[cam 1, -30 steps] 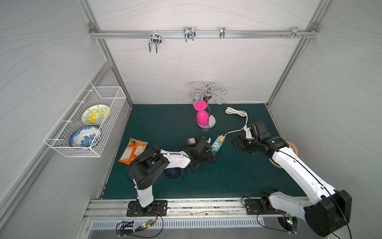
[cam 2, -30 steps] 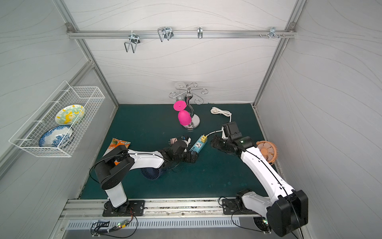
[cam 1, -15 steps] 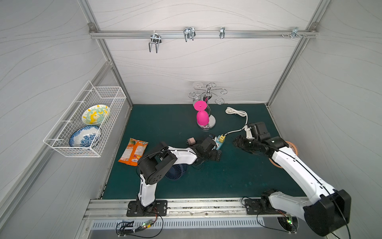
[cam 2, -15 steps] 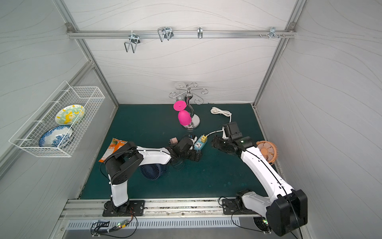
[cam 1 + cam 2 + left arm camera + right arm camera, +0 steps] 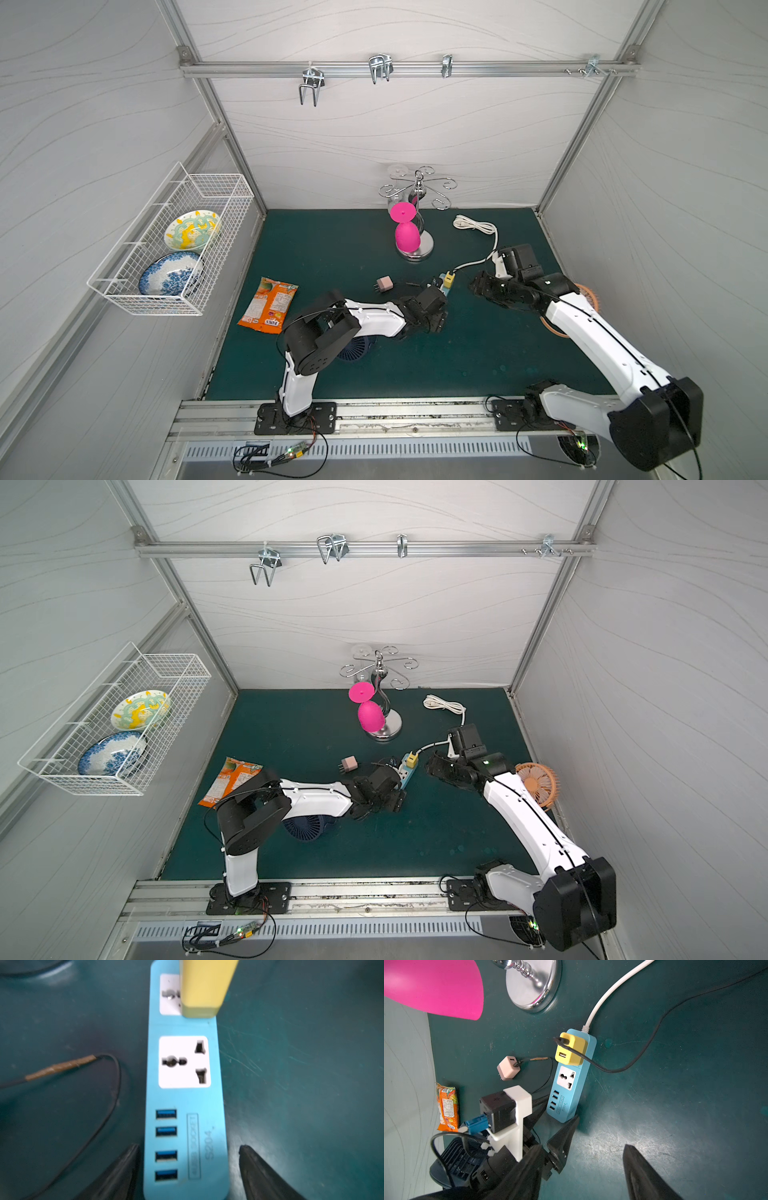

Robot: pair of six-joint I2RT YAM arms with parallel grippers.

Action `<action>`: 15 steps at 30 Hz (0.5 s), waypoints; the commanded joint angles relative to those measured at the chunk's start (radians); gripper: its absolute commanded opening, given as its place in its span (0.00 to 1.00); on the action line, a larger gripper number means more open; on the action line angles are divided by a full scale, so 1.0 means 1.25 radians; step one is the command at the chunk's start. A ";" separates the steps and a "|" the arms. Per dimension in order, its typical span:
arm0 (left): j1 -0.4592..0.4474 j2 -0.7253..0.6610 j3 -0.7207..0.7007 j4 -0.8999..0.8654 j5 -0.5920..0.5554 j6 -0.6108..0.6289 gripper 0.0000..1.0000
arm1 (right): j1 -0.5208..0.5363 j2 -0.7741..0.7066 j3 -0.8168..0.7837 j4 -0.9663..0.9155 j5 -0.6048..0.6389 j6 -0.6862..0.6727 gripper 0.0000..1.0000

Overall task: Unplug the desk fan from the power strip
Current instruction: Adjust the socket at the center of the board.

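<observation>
The left fingers [image 5: 124, 1174] and the right fingers [image 5: 641, 1178] both stand parted.

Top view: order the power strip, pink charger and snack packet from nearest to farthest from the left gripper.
1. Power strip: its port end sits between the fingers of the left gripper.
2. Pink charger: lying loose, a little to the left.
3. Snack packet: farthest, far out on the left side.

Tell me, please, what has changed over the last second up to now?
The left gripper moved toward the USB end of the power strip, and its jaws narrowed to flank that end; a small gap still shows on one side. The right gripper stayed open beside the strip, holding nothing. The yellow adapter stayed plugged in.
</observation>
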 commanded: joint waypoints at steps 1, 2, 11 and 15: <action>-0.007 0.023 0.039 -0.008 -0.059 0.023 0.72 | -0.005 0.004 0.027 -0.025 0.009 0.001 0.65; -0.008 0.024 0.036 -0.003 -0.062 0.025 0.65 | -0.005 0.001 0.033 -0.031 0.015 0.000 0.64; -0.017 0.013 0.009 0.022 -0.086 0.038 0.44 | -0.011 0.031 0.076 -0.076 0.040 0.008 0.64; -0.022 0.004 -0.015 0.044 -0.100 0.045 0.40 | -0.026 0.070 0.121 -0.128 0.047 0.026 0.63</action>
